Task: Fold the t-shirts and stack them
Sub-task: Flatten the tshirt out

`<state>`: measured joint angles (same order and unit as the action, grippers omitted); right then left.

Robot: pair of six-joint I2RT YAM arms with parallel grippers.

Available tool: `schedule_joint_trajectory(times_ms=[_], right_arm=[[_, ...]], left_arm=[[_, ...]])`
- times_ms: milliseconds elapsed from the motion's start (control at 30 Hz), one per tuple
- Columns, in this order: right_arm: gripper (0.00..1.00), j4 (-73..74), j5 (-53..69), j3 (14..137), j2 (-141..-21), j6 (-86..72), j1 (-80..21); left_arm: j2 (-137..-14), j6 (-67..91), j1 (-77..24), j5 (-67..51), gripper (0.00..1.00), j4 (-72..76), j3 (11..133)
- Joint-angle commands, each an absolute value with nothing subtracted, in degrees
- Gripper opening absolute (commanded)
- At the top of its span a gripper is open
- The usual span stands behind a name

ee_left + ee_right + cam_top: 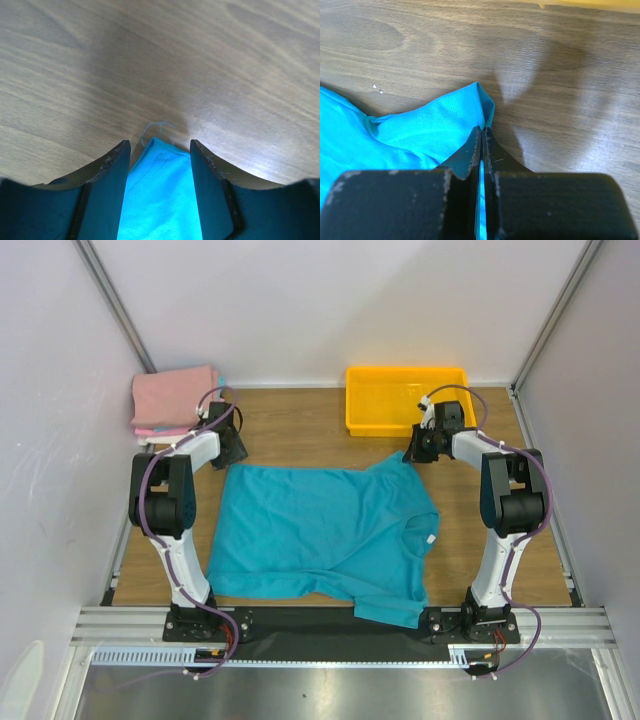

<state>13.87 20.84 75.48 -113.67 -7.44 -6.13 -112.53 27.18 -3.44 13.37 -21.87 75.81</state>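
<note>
1. Wooden table (300, 425): under the teal shirt.
2. Teal shirt (320, 530): spread out mostly flat, collar on the right (near sleeve reaches past the table edge).
3. Yellow tray (358, 400): beyond the shirt's far right corner.
4. Folded pink shirts (175, 398): beyond its far left corner.
5. Right gripper (482, 131): clamped on the shirt's far right corner.
6. Left gripper (160, 144): jaws apart, straddling the far left corner.

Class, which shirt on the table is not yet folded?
The teal shirt, spread out in the middle; the pink shirts lie folded in a pile at the far left corner.
</note>
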Motion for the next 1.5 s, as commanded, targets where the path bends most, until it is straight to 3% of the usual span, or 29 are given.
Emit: schedule_joint_trajectory(times_ms=[0, 933, 1000, 1033, 1133, 1233, 1467], right_arm=[[0.00, 13.97, 20.83, 78.05, -112.76, -6.86, -5.98], [0.00, 14.77, 20.92, 78.84, -113.73, -6.15, -5.89], [0.00, 14.77, 20.92, 78.75, -113.56, -6.06, -5.89], [0.00, 14.68, 20.92, 78.66, -113.55, -6.06, -5.89], [0.00, 14.59, 21.18, 78.66, -113.20, -6.06, -5.89], [0.00, 14.59, 21.53, 78.92, -112.68, -6.15, -5.89], [0.00, 13.19, 22.50, 80.94, -107.42, -7.29, -5.89]], left_arm=[[-113.29, 28.48, -3.08, 14.50, 0.56, -20.30, 78.84], [-115.75, 27.69, -4.48, 16.08, 0.48, -26.45, 80.95], [-116.10, 27.51, -4.48, 15.65, 0.41, -26.63, 81.47], [-116.28, 27.25, -4.48, 15.47, 0.32, -26.46, 81.65], [-116.45, 27.07, -4.48, 15.21, 0.20, -26.02, 82.09], [-116.02, 26.54, -4.48, 15.03, 0.02, -24.88, 82.00], [-108.99, 24.79, -4.48, 14.07, 0.00, -18.38, 78.14]])
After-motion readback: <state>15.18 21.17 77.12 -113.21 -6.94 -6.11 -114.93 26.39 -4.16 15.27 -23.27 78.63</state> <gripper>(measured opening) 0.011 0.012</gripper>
